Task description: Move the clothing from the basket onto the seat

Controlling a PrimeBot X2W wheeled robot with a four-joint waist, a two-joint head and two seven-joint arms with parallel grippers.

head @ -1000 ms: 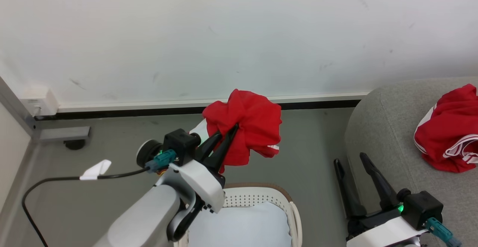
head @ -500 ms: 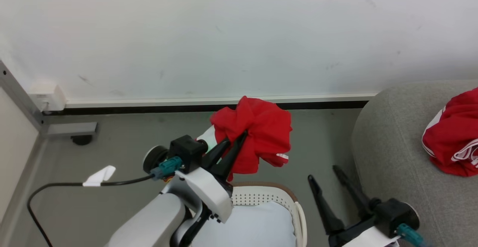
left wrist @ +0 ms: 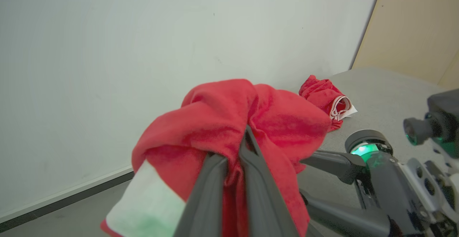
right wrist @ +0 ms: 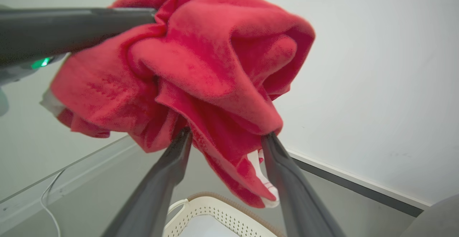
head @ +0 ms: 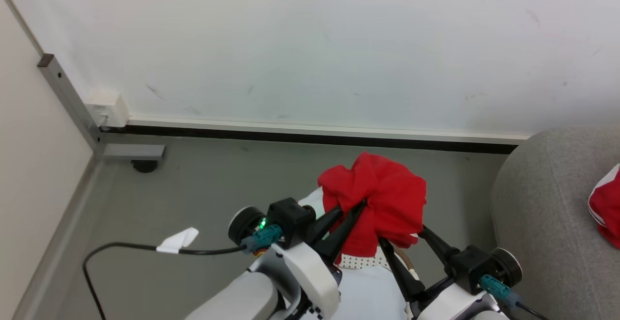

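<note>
A plain white wall rises behind a grey floor. At the right edge stands the seat, a light grey sofa with a rounded arm. Low in the middle, the white perforated basket peeks out between the robot's two arms. A bunched red garment hangs in the air above the basket, just left of the seat. A second garment, red with white trim, lies on the seat. The left pincer is clamped tight on the red garment's upper folds. The right pincer stands wide apart below, its fingers either side of the hanging cloth.
</note>
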